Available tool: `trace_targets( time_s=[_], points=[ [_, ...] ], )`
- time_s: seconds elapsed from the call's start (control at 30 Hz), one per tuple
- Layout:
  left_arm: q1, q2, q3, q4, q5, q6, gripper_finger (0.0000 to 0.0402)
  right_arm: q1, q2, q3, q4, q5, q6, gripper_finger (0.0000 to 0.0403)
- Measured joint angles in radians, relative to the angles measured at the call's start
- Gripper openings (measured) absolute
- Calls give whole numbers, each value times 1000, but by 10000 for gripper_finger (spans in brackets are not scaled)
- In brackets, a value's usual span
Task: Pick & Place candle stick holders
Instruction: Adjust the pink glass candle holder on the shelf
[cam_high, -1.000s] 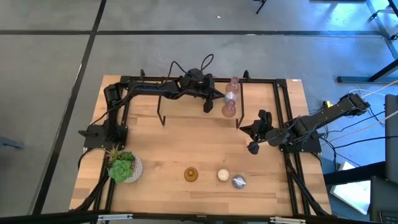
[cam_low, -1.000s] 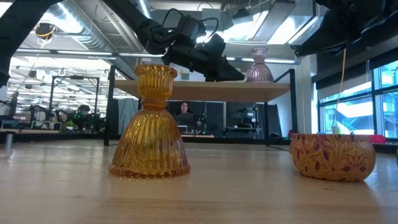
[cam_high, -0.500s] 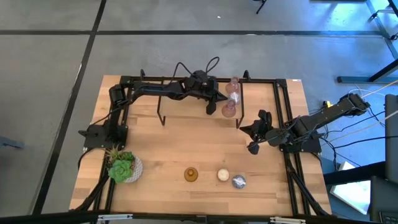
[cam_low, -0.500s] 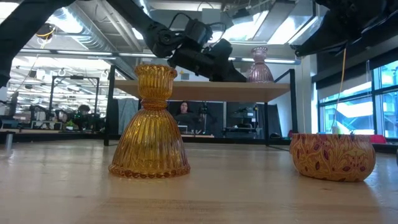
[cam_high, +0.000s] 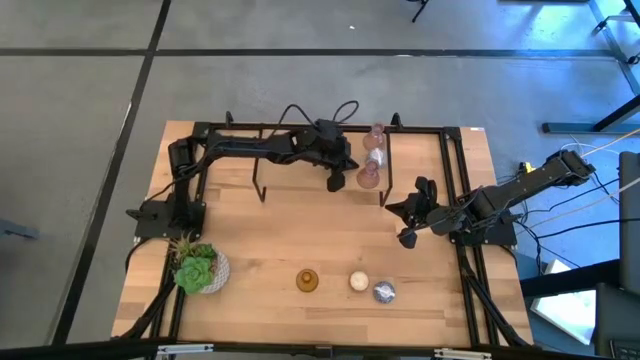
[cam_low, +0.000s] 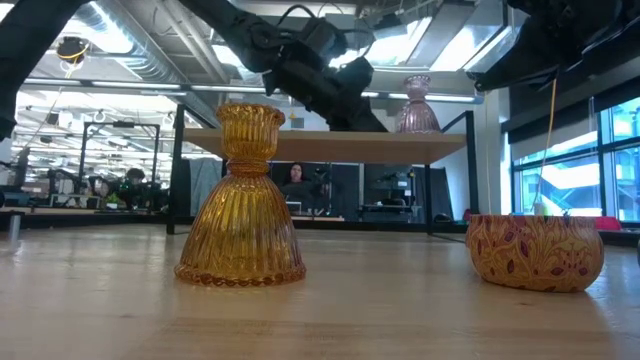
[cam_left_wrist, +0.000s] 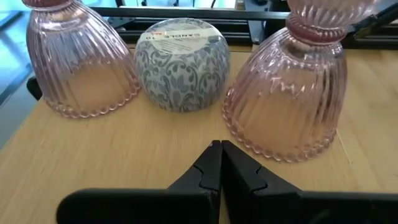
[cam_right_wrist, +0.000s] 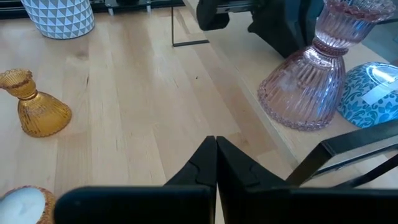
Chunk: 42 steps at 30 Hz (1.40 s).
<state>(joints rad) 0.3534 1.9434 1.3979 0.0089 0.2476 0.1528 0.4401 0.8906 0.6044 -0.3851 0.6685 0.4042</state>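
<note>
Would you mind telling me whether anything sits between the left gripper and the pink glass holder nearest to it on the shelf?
Nothing visible does. The left gripper, fingers shut, faces the nearest pink holder across bare shelf; the patterned tin stands off to one side.

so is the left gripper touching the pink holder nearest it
Apart. The left wrist view shows bare wood between the shut left gripper and the pink holder.

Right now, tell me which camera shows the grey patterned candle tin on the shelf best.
The left wrist view: the grey patterned tin sits close and unobstructed between two pink glass holders, beyond the shut left gripper. The high view shows only a small pale spot. The right wrist view shows its blue edge; the low view hides it.
</note>
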Motion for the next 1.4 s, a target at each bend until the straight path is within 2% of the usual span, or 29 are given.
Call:
trace_targets(
  time_s=[0.23,0.7,0.97,1.4],
  points=[
    [-13,-9,0,-21,-46,1,2,0,0,0,0,-9,7,3],
    [-50,-99,-5,-140,-74,32,2,0,19,1,5,-18,8,3],
    [-104,-98,-5,-133,-77,48,2,0,20,1,10,-19,11,3],
    [-102,-97,-5,-48,-66,52,2,0,20,1,19,-18,8,3]
  ],
)
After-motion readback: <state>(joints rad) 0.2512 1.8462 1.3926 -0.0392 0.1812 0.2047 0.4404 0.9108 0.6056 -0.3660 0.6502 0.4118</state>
